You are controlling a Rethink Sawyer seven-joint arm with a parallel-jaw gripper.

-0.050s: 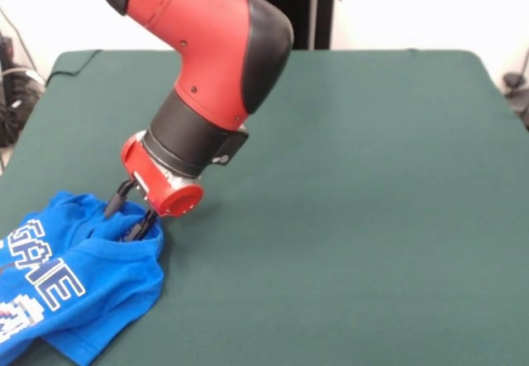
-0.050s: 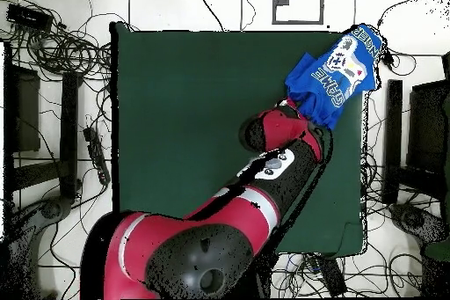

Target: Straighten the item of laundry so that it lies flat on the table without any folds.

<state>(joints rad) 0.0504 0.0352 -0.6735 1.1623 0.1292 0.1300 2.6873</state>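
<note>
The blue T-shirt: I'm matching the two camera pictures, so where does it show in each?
Front view: the blue T-shirt lies crumpled at the bottom left, on the table's corner.
Overhead view: the T-shirt sits at the top right corner.
Shared landmark: the gripper meets the shirt's edge.

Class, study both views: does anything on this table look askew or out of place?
Yes. The blue T-shirt lies bunched and folded at one corner of the green table, and in the overhead view part of it hangs past the edge. The gripper sits at its crumpled edge; its grip is hidden.
</note>
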